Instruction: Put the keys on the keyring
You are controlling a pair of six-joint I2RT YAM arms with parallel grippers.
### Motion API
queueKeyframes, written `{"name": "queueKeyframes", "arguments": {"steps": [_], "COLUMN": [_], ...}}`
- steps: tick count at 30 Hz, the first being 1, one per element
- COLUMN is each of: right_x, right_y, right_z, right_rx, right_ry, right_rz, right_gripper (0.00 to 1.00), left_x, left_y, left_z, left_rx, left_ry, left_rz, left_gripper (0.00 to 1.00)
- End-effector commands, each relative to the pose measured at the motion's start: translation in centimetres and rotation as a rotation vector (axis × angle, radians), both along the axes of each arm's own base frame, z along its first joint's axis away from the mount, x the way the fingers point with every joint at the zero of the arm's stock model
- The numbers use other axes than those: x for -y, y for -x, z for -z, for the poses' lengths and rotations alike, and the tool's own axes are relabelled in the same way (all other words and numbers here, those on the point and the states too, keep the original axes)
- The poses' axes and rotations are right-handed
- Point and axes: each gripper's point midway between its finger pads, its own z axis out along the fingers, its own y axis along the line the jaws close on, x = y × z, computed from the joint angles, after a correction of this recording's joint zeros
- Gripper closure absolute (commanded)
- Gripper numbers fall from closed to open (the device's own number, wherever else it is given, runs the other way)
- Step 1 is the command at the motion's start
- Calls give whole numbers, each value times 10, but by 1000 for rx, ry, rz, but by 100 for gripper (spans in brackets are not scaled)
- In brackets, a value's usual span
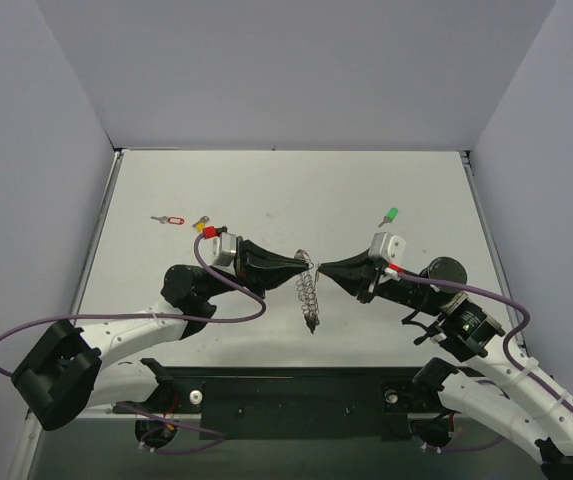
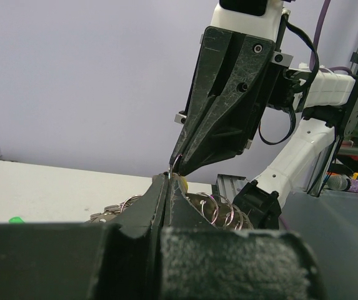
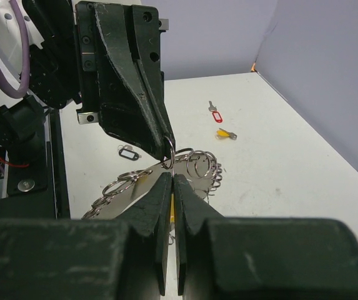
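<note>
Keyring [image 1: 309, 295] hangs pinched by clenched left claw [image 1: 305, 264]; right claw [image 1: 323, 268] holds a yellow-tagged key; black key [image 3: 129, 152] visible only from right wrist

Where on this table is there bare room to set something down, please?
Bare: far strip of table behind the green key, and right of it. Crowded: centre, where left gripper and right gripper meet at the keyring; red-tagged key, yellow key far left.

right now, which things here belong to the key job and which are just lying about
Job: keyring, pinched by left claw; red-tag key, yellow key, green key, black-tag key.
Not part of it: purple cable, black base plate.
</note>
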Motion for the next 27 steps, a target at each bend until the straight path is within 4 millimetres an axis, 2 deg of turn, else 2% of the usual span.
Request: {"name": "queueKeyframes", "arguments": {"steps": [1,27], "right_x": [-4,-5], "right_y": [2,2], "right_z": [-17,-17], "right_rx": [46,33], "right_ry": [-57,-57], "right_rz": [-15,-17], "right_gripper": [100,100], "left_x": [-31,-32], "left_y": [33,37], "left_z": [-81,-81], "left_rx": [282,289], "left_ry": [286,288], "left_rz": [5,9], "left_gripper": [100,100]}}
